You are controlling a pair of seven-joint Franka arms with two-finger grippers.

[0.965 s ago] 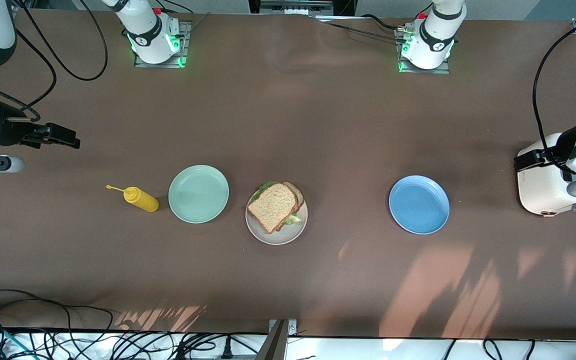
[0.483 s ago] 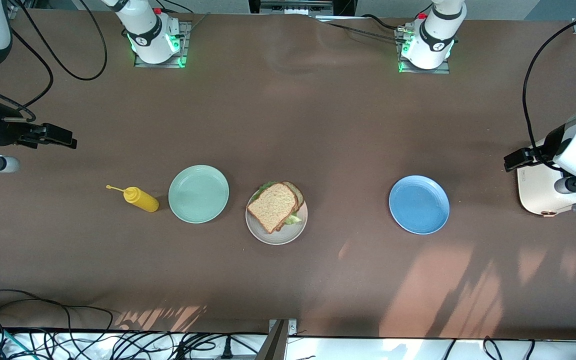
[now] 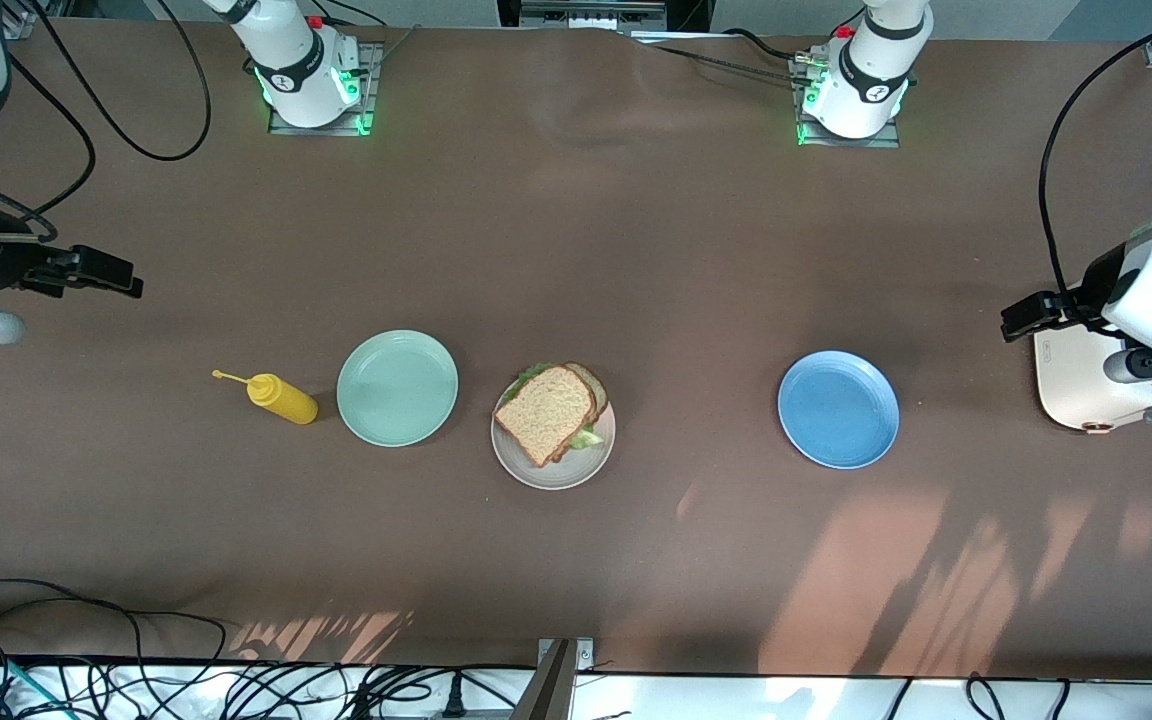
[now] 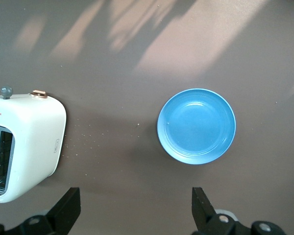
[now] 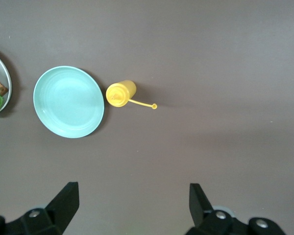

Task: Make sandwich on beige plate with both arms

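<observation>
Grippers first: left gripper hangs over the table at the left arm's end, just beside the toaster, jaws wide apart, nothing between them. In the left wrist view its fingers frame bare tabletop only. Right gripper is up over the right arm's end of the table, jaws equally spread, empty; its fingers also bracket bare brown surface. My read: both arms are parked clear of the middle so nothing crowds the plate, which fits a finished build.

Sandwich sits on the beige plate mid-table, between the mint green plate and the blue plate, apart from both. Top slice is pale tan bread with a darker crust, rotated off the lower slice so one corner of that slice shows. Ruffled green lettuce pokes out at the edges. Whether the top slice lies fully flat is hard to call from this height.

All three plates are round, smooth, with a raised rim; both coloured ones are empty. Yellow squeeze bottle stands upright just beside the mint plate, thin nozzle pointing away from it. Toaster is a glossy cream box with rounded corners and slots on top. Table surface is matte brown.
</observation>
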